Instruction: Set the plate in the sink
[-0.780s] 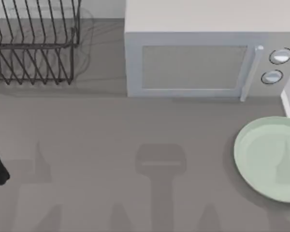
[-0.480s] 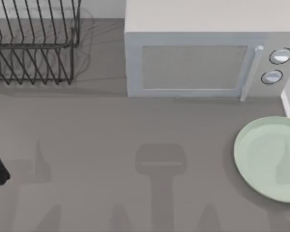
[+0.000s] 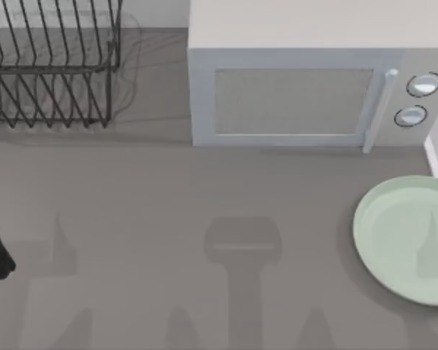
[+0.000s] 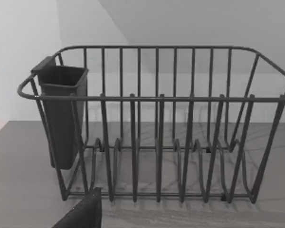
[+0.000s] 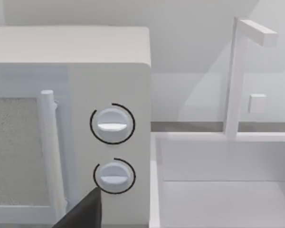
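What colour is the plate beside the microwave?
Pale mint green; the plate shows best in the top view.

A flat grey table (image 3: 175,189) holds everything. A dark wire dish rack (image 3: 51,65) stands at its back left. A big grey-white box microwave (image 3: 306,80) with two round knobs stands at the back, toward the right. A round, smooth, pale mint-green plate (image 3: 405,237) lies flat at the right side, in front of the microwave.

You are looking straight down over the table (image 3: 168,204) from the top camera. The left wrist camera is facing the dish rack (image 4: 156,128) closely; the right is facing the microwave (image 5: 71,118) and sink (image 5: 218,161).
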Motion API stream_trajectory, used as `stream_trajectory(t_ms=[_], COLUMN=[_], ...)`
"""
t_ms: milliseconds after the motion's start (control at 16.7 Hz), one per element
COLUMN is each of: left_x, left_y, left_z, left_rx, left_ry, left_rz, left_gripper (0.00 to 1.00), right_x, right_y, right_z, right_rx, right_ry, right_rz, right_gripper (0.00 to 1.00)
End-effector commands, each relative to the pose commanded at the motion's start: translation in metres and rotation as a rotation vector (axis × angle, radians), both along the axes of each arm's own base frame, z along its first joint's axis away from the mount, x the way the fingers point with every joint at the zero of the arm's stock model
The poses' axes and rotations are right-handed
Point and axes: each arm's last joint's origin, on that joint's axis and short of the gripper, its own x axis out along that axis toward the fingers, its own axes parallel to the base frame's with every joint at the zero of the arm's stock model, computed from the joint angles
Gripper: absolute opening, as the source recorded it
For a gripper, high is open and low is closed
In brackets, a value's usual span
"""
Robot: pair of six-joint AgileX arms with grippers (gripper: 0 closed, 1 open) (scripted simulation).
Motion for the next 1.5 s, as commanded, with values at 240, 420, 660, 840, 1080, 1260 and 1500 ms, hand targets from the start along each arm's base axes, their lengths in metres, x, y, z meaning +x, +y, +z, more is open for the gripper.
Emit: stream_trajectory(t_ms=[240,420,660,840,1080,1260,1500], left_x=[0.000,0.000,0.000,0.000,0.000,0.000,0.000], left_y=[0.000,0.000,0.000,0.000,0.000,0.000,0.000], left_z=[0.000,0.000,0.000,0.000,0.000,0.000,0.000], left_rx=[0.000,0.000,0.000,0.000,0.000,0.000,0.000], left_ry=[0.000,0.000,0.000,0.000,0.000,0.000,0.000], left_rz=[0.000,0.000,0.000,0.000,0.000,0.000,0.000], left_gripper=[1.00,1.00,1.00,1.00,1.00,1.00,1.00], right_x=[0.000,0.000,0.000,0.001,0.010,0.032,0.081], right_y=[0.000,0.000,0.000,0.002,0.009,0.020,0.046], right_z=[0.000,0.000,0.000,0.010,0.040,0.067,0.090], right_rx=[0.000,0.000,0.000,0.018,0.070,0.109,0.133], right_ry=[0.000,0.000,0.000,0.051,0.243,0.463,0.808], right_rz=[0.000,0.000,0.000,0.018,0.068,0.105,0.126], right_gripper=[1.00,1.00,1.00,1.00,1.00,1.00,1.00])
